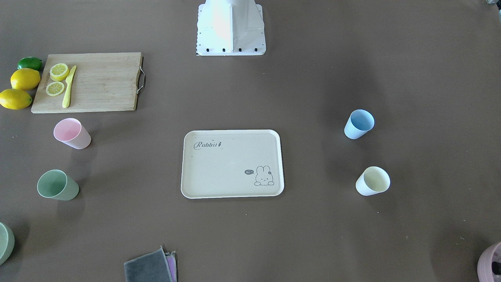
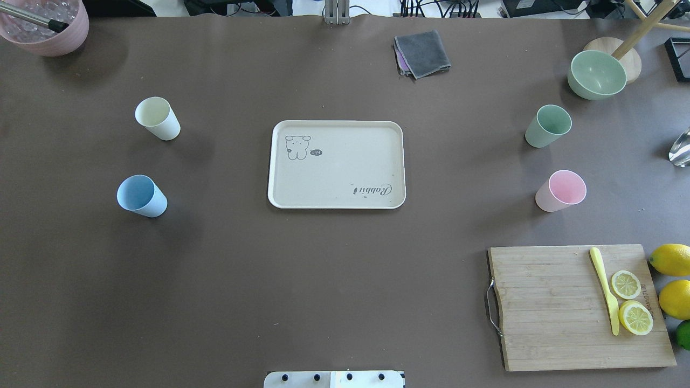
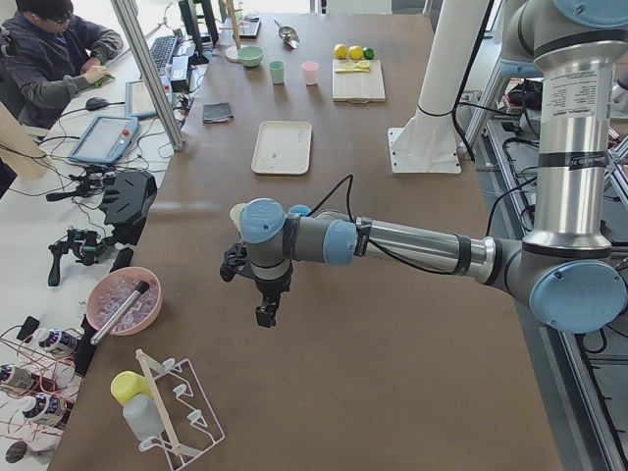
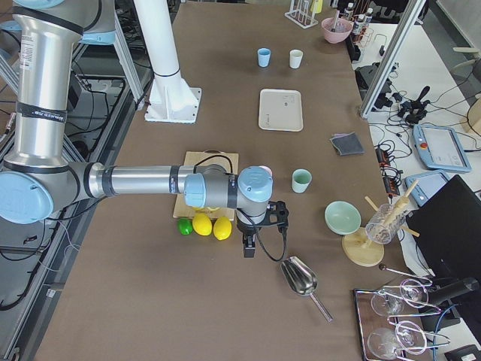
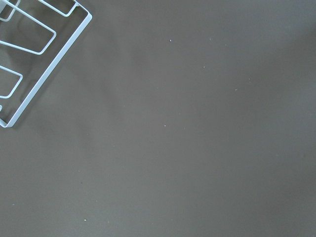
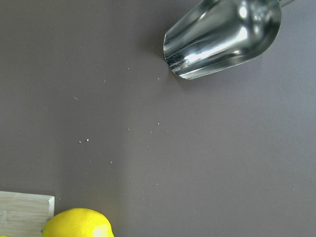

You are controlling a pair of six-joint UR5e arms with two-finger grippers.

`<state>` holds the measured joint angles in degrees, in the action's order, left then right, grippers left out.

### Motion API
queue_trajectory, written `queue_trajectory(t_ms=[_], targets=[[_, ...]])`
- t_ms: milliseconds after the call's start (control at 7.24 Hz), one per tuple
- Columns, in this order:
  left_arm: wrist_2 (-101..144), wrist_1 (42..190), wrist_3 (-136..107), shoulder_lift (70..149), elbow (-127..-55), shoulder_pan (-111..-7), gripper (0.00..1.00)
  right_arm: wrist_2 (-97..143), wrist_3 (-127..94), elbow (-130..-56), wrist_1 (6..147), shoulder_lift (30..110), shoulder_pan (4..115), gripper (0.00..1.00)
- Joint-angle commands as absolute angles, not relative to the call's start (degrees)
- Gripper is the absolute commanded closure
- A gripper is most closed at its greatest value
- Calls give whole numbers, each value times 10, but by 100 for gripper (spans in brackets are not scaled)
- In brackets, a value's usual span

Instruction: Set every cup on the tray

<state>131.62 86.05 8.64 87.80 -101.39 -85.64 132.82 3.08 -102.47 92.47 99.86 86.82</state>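
The cream tray [image 2: 337, 178] with the "Rabbit" print lies empty at the table's middle. The white cup [image 2: 157, 118] and the blue cup [image 2: 141, 195] stand upright to its left in the overhead view. The green cup [image 2: 548, 125] and the pink cup [image 2: 560, 191] stand upright to its right. My left gripper [image 3: 267, 314] shows only in the exterior left view, hanging above bare table beyond the cups. My right gripper [image 4: 249, 248] shows only in the exterior right view, near the lemons. I cannot tell whether either is open or shut.
A wooden cutting board [image 2: 550, 307] with lemon slices and a yellow knife lies at the near right, with whole lemons [image 2: 671, 260] beside it. A green bowl [image 2: 597, 74], a grey cloth [image 2: 422, 53] and a mauve pot [image 2: 46, 24] sit at the far edge. A metal scoop [image 6: 222, 37] and a wire rack [image 5: 34, 54] lie at the table's ends.
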Motion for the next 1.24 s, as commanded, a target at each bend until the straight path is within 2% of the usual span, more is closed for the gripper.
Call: queue_trajectory(t_ms=[0, 829, 1105], targets=[[1316, 874, 90, 872, -1043, -858, 3, 1329, 31, -1027, 925, 998, 868, 0], [1317, 886, 86, 887, -1071, -856, 2, 1329, 25, -1065, 924, 994, 869, 0], [1316, 946, 84, 904, -1065, -856, 2, 1325, 22, -1070, 914, 973, 878, 0]])
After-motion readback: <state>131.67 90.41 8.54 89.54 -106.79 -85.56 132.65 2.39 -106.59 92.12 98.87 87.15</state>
